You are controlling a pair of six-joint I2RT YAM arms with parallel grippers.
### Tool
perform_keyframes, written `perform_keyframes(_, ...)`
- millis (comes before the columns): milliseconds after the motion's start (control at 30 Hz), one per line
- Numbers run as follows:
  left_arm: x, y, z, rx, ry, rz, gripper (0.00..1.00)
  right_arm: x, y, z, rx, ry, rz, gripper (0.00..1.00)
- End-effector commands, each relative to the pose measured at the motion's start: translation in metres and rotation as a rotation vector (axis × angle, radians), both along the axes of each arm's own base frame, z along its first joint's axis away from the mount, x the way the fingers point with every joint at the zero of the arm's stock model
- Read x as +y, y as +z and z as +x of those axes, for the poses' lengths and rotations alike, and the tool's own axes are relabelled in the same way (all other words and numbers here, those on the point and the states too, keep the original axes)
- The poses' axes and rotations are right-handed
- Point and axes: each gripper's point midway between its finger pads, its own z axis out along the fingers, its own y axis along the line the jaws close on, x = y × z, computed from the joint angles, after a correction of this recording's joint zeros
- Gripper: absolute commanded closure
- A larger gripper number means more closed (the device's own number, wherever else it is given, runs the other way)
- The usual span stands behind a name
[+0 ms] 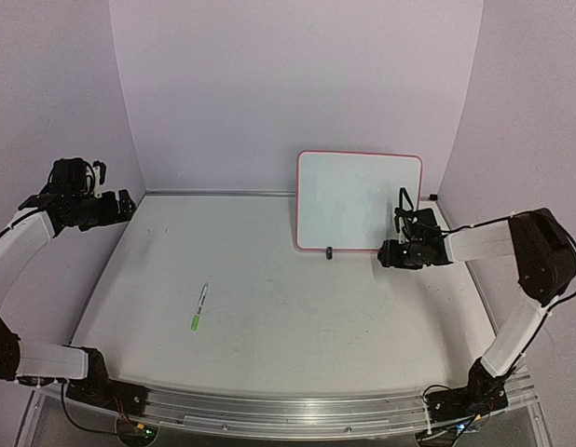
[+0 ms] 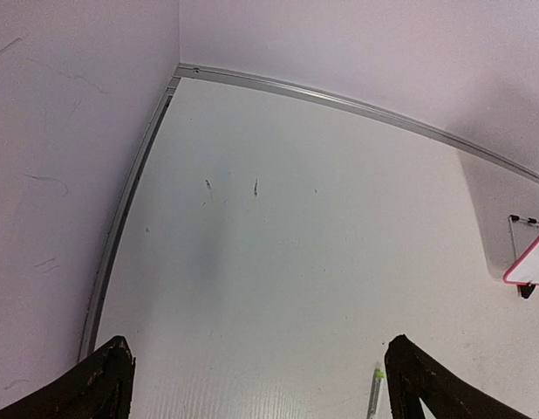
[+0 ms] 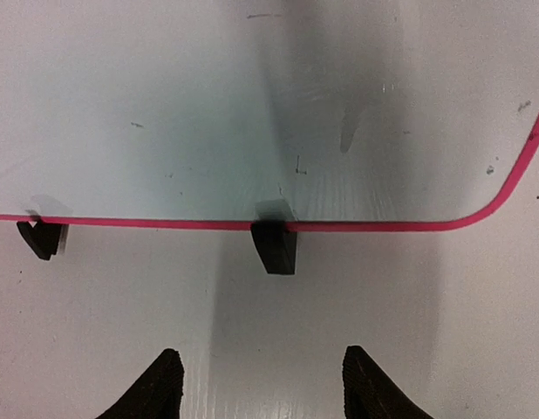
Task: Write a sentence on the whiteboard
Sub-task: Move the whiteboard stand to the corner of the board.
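The whiteboard (image 1: 358, 197) stands upright at the back right of the table on black clip feet (image 1: 329, 250). Its red-pink rim and blank white face show; no green sentence is visible on it, only faint smudges. A green marker (image 1: 199, 307) lies flat on the table left of centre, far from both grippers. My right gripper (image 1: 397, 235) is open and empty just in front of the board's lower right edge. In the right wrist view the board's rim (image 3: 147, 222) and a clip foot (image 3: 275, 248) lie ahead of the open gripper (image 3: 261, 393). My left gripper (image 1: 123, 205) is open and empty at the far left.
The left wrist view shows bare table, the marker's tip (image 2: 375, 394) by the right finger (image 2: 426, 384), and the board's corner (image 2: 533, 260). White walls close the back and both sides, with a metal strip (image 1: 223, 194) along the back edge.
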Motion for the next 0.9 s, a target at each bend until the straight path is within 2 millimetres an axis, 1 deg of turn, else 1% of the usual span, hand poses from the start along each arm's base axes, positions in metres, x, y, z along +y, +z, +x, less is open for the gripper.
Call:
perform_keyframes(0, -0.005, 0.017, 0.0, -0.067, -0.036, 0.0, 0.0, 0.003, 0.01, 0.032, -0.094, 0.004, -0.041, 0.44)
perform_keyframes(200, -0.009, 0.015, 0.001, -0.06, -0.053, -0.018, 0.01, 0.002, -0.003, 0.042, -0.1, 0.008, -0.075, 0.51)
perform_keyframes(367, -0.012, 0.013, 0.002, -0.057, -0.064, -0.028, 0.01, 0.004, -0.004, 0.05, -0.107, 0.008, -0.077, 0.57)
perform_keyframes(633, -0.013, 0.014, 0.001, -0.061, -0.069, -0.035, 0.01, 0.006, -0.01, 0.053, -0.083, -0.006, -0.073, 0.59)
perform_keyframes(867, -0.015, 0.015, 0.001, -0.063, -0.075, -0.043, 0.01, -0.003, -0.013, 0.055, -0.084, -0.078, -0.108, 0.61)
